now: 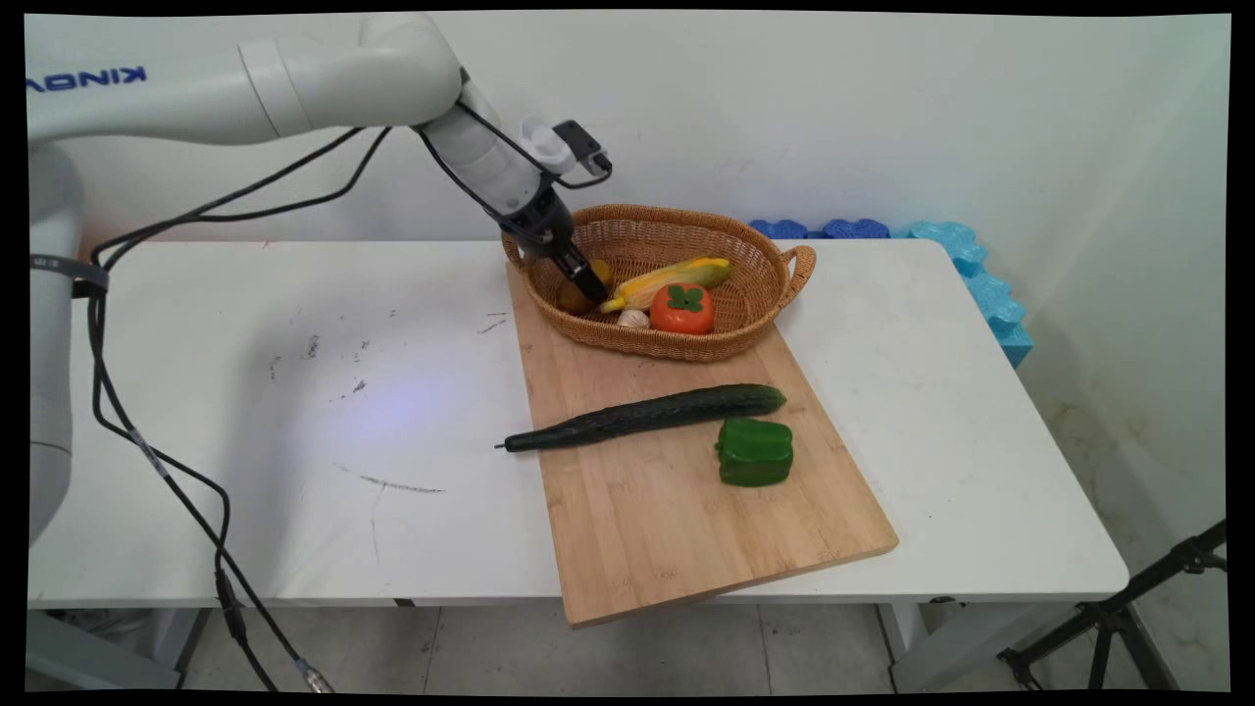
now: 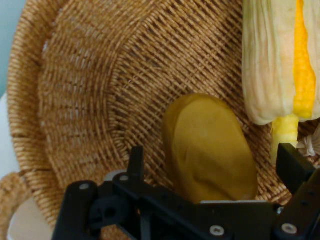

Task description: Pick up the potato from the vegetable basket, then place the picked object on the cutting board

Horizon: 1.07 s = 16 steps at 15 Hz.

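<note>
Closest to us in the main view, a bamboo cutting board (image 1: 677,510) carries a cucumber (image 1: 647,416) and green pepper (image 1: 754,451), well short of the claw (image 1: 592,284), which dips into the wicker basket (image 1: 755,328) beside corn (image 1: 667,281), persimmon (image 1: 682,308) and garlic (image 1: 633,318).

Hand view: we see fingers (image 2: 135,160) spread apart, a brownish-yellow potato (image 2: 210,150) between them, corn (image 2: 280,65) just right.

A cutting board (image 1: 677,490) lies on the bench (image 1: 294,412). At its far end stands a basket (image 1: 730,338) holding a potato (image 2: 210,150) at left, then corn (image 1: 672,279), garlic (image 1: 634,319) and a persimmon (image 1: 682,308). Nearer lie a cucumber (image 1: 647,417) and, right of it, a pepper (image 1: 754,452).
</note>
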Each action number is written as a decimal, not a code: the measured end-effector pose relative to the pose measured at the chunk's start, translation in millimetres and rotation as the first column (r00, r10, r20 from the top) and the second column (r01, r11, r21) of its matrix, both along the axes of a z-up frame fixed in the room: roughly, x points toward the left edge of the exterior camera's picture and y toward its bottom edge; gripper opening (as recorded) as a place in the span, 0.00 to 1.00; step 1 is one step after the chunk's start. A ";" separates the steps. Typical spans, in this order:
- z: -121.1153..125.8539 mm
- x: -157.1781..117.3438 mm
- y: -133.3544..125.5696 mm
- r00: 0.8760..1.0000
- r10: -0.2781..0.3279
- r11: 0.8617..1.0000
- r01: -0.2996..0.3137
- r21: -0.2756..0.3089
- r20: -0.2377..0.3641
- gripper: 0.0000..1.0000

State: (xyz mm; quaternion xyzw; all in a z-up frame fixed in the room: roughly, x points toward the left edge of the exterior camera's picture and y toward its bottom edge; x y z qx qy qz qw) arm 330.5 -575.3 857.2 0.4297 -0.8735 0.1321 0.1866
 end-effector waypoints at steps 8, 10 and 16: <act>-21.5 -6.2 -7.5 0.999 -0.050 0.999 0.050 -0.008 0.014 0.00; -22.1 -7.4 -5.0 0.997 -0.070 0.997 0.071 -0.016 0.017 0.00; 18.2 -6.3 18.7 0.989 -0.145 0.986 0.146 -0.080 0.018 0.00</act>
